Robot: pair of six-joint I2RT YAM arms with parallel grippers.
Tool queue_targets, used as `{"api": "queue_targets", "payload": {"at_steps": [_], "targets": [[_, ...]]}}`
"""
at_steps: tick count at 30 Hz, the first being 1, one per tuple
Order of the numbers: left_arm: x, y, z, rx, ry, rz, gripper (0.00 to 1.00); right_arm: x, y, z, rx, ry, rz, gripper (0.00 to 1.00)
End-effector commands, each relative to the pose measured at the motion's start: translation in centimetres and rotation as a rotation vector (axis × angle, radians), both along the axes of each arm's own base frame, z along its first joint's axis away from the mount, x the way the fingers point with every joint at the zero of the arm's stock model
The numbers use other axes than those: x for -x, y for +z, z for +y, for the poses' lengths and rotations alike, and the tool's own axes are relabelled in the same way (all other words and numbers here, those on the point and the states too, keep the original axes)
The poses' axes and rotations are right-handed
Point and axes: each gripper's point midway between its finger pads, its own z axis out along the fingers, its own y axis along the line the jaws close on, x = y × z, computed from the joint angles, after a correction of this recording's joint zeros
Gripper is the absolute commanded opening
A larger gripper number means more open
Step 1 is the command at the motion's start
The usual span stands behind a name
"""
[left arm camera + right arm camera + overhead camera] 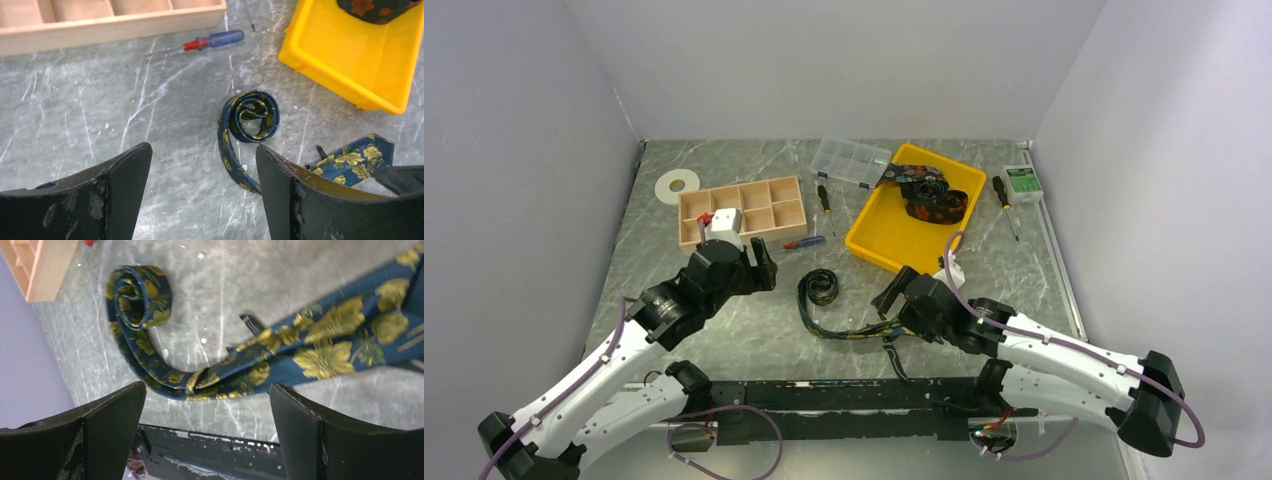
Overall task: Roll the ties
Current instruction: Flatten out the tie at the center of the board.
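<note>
A navy tie with yellow flowers lies on the marble table. Its narrow end is wound into a loose coil [819,288] [250,116] [140,295], and the rest curves toward the near edge, widening into a flat strip [856,332] [357,157] [325,345]. My left gripper [759,262] [202,170] hovers left of the coil, open and holding nothing; the tie's curve passes just by its right finger [280,180]. My right gripper [892,296] [207,405] is open above the strip's bend, gripping nothing. A second tie [929,195] is bunched in the yellow tray [879,240].
A wooden compartment box [754,205] stands at the back left, a small red-and-blue screwdriver [807,243] [210,41] in front of it. Farther back are a clear plastic case [849,160], a white disc [677,185], two dark screwdrivers [824,200] [1002,195] and a green box [1022,182].
</note>
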Motion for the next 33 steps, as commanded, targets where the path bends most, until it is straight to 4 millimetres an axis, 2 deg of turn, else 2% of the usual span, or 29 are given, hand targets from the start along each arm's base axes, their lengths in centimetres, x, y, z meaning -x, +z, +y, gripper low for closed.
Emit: {"api": "queue_targets", "payload": {"at_steps": [1, 5, 9, 11, 15, 19, 24, 27, 28, 30, 33], "targets": [[0.6, -0.9, 1.6, 0.041, 0.117, 0.022, 0.82, 1.7, -0.8, 0.2, -0.122, -0.152, 0.133, 1.0], [1.2, -1.4, 1.9, 0.061, 0.122, 0.035, 0.83, 3.0, -0.1, 2.8, -0.132, -0.144, 0.159, 1.0], [1.6, -1.4, 1.9, 0.084, 0.121, 0.039, 0.83, 4.0, -1.9, 4.6, -0.084, -0.201, 0.238, 1.0], [1.8, -1.4, 1.9, 0.093, 0.12, 0.04, 0.83, 3.6, -3.0, 4.6, -0.06, -0.25, 0.243, 1.0], [2.3, -1.4, 2.2, 0.105, 0.12, 0.038, 0.82, 1.7, -3.6, 4.5, -0.067, -0.324, 0.199, 1.0], [2.7, -1.2, 2.5, 0.117, 0.12, 0.029, 0.82, -0.2, -5.1, 3.6, -0.014, -0.373, 0.223, 0.99], [2.8, -0.8, 2.7, 0.122, 0.123, 0.014, 0.82, -1.7, -6.1, 3.1, 0.006, -0.395, 0.224, 0.94], [2.7, -0.9, 2.5, 0.126, 0.119, 0.017, 0.82, -2.6, -6.2, 3.5, -0.001, -0.388, 0.213, 0.84], [2.8, -1.0, 2.5, 0.123, 0.118, 0.024, 0.82, -3.1, -5.8, 3.9, -0.005, -0.377, 0.198, 0.74], [2.8, -1.1, 2.5, 0.124, 0.118, 0.025, 0.82, -3.4, -5.5, 4.2, -0.012, -0.363, 0.185, 0.63], [2.8, -0.9, 2.4, 0.133, 0.116, 0.018, 0.81, -3.7, -5.4, 4.4, -0.022, -0.347, 0.171, 0.38]]}}
